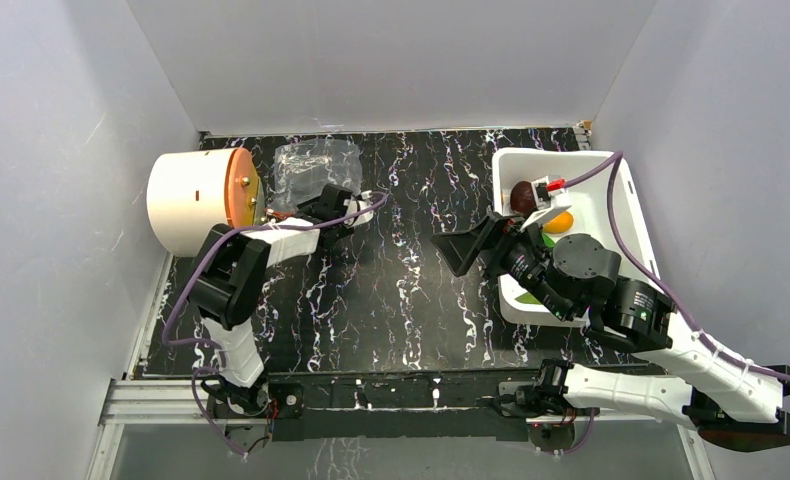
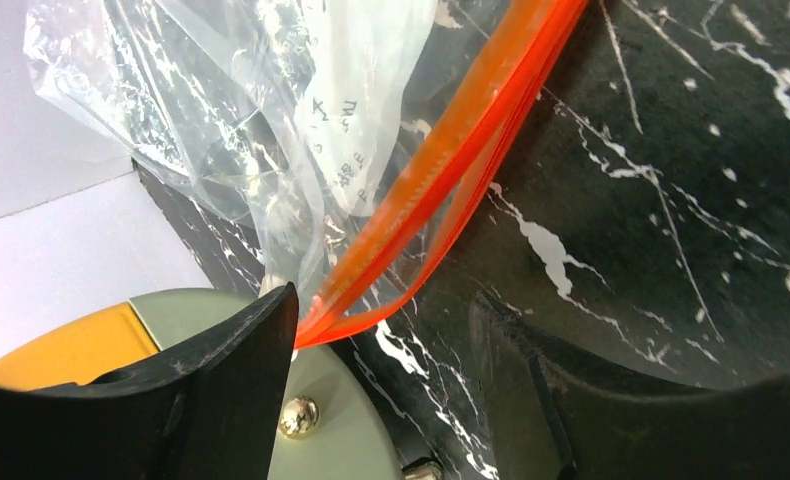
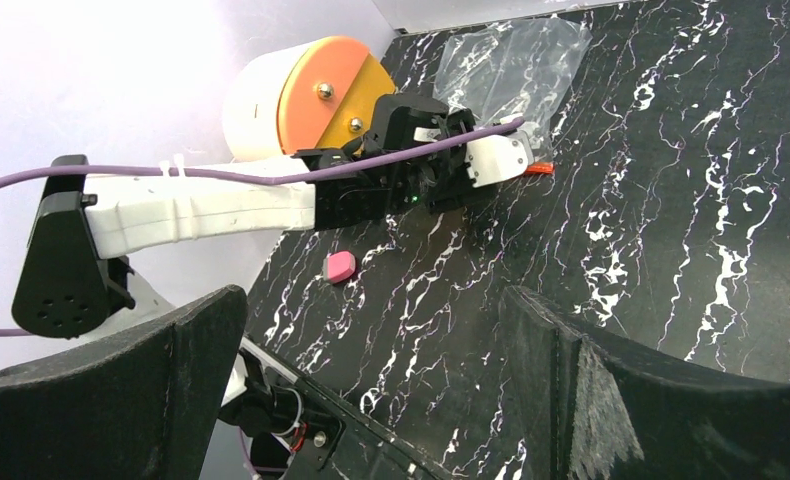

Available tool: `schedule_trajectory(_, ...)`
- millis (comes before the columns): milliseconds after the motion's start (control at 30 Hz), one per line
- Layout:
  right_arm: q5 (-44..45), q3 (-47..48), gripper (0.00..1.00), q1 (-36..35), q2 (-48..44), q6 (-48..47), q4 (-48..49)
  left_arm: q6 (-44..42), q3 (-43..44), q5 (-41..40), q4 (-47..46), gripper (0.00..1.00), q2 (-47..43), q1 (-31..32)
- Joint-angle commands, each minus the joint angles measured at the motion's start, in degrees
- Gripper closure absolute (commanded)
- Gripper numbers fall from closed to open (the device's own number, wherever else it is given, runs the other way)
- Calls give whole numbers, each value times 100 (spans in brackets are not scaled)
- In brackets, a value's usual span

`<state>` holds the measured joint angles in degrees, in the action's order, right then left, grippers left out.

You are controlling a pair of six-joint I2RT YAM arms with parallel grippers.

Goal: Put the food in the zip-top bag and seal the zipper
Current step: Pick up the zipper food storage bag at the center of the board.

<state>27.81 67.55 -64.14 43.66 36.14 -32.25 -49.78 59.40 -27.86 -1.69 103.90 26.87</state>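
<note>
The clear zip-top bag (image 1: 316, 165) lies at the back left of the table, beside the cream cylinder. Its orange-red zipper (image 2: 451, 150) runs diagonally in the left wrist view, with the mouth slightly parted. My left gripper (image 1: 336, 205) is open at the bag's mouth corner, and the zipper's end touches the left fingertip (image 2: 281, 310). The food lies in the white bin (image 1: 626, 215): a maroon round one (image 1: 522, 196), an orange fruit (image 1: 559, 221) and a green piece (image 1: 531, 297) show. My right gripper (image 1: 466, 250) is open and empty, left of the bin.
A cream cylinder (image 1: 186, 200) with an orange end face (image 1: 241, 188) lies on its side at the far left, close to the bag. A small pink object (image 3: 340, 266) lies on the table under the left arm. Grey walls enclose the black marbled table (image 1: 411, 290).
</note>
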Motion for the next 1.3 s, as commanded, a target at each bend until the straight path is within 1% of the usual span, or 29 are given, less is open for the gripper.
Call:
schedule_trajectory(0,-67,-37,2,-42,-28,7,379,-273,286,-39,-640,37,150,-163)
schedule_trajectory(100,-67,-42,2,-40,-17,-22,455,-385,302,99,-825,37,254,-228)
schedule_trajectory(200,-83,-23,2,-38,-6,-24,456,-439,385,187,-912,47,383,-261)
schedule_trajectory(300,-96,-75,2,-37,-30,-27,502,-446,448,198,-905,53,470,-270)
schedule_trajectory(400,-98,-131,2,-38,-60,-20,541,-417,435,237,-909,62,484,-268)
schedule_trajectory(500,-114,-137,2,-37,-54,-22,573,-407,415,215,-944,68,478,-264)
schedule_trajectory(600,-135,-137,2,-42,-35,-37,592,-392,416,206,-973,78,446,-262)
schedule_trajectory(767,-203,-119,2,-42,-15,-31,579,-293,496,261,-872,99,361,-263)
schedule_trajectory(833,-221,-132,2,-37,-35,-18,572,-143,636,324,-611,100,335,-262)
schedule_trajectory(1033,-202,-264,2,-37,-102,119,553,708,1090,652,168,100,41,-240)
schedule_trajectory(1267,-98,-391,2,-34,21,324,454,2048,1466,1173,1103,100,-852,-200)
